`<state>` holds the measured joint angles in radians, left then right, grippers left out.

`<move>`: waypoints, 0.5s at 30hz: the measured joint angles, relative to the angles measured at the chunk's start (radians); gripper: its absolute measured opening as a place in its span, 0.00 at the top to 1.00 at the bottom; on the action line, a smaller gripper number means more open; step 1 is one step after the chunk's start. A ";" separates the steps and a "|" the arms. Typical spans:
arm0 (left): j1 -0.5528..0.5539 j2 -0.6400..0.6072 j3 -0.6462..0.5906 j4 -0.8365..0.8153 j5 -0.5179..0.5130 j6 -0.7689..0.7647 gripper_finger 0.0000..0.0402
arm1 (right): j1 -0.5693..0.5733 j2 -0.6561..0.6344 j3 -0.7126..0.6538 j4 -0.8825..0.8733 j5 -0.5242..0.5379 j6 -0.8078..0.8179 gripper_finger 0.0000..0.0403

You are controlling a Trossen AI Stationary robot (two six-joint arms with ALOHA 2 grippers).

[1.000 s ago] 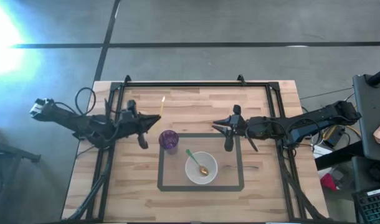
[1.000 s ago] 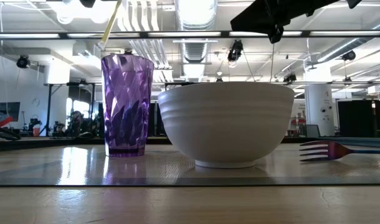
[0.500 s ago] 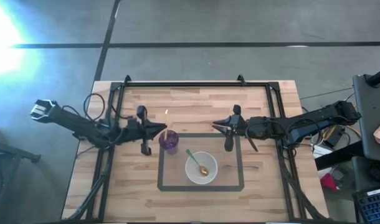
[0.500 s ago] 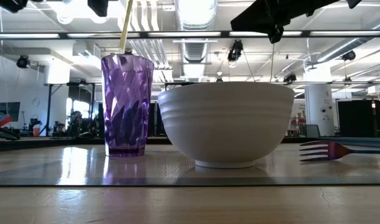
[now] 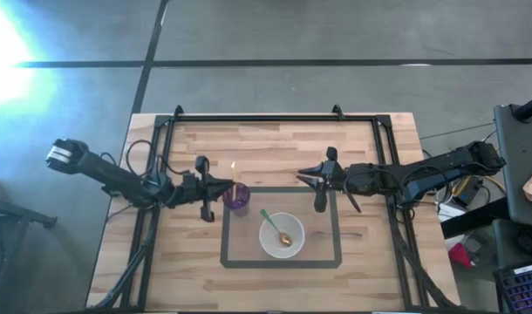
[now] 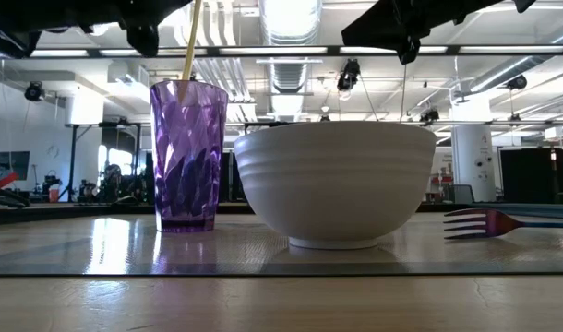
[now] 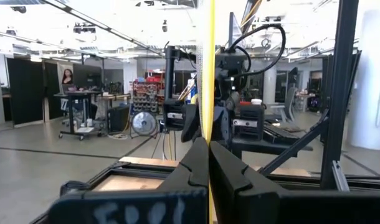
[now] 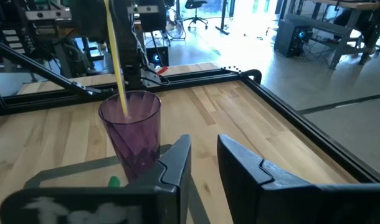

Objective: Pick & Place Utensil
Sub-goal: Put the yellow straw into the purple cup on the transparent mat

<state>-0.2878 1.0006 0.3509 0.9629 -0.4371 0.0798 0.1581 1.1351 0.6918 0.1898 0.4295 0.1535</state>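
Standing near-upright, straw (image 6: 191, 41) (yellow) enters purple cup (image 6: 187, 155)

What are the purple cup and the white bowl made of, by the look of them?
The purple cup looks like clear tinted plastic, possibly glass: faceted walls let light through. The white bowl looks like glazed ceramic or smooth plastic: opaque, faintly ridged, softly shiny.

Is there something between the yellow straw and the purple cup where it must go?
Nothing visible blocks it. The left hand, shut on the yellow straw, holds it right at the purple cup, its lower end already inside the open rim. The white bowl stands beside the cup, apart.
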 joint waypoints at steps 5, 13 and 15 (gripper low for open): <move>0.000 0.047 -0.023 0.046 -0.001 0.000 1.00 | 0.000 0.000 0.000 0.000 0.000 0.000 0.83; 0.005 0.140 -0.025 0.082 -0.051 -0.003 1.00 | 0.000 0.000 0.000 0.000 0.000 0.000 0.85; 0.005 0.158 -0.025 0.087 -0.072 -0.003 1.00 | 0.000 0.000 0.000 0.000 0.000 0.000 0.85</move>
<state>-0.2825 1.1582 0.3264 1.0496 -0.5088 0.0765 0.1581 1.1351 0.6916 0.1902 0.4294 0.1535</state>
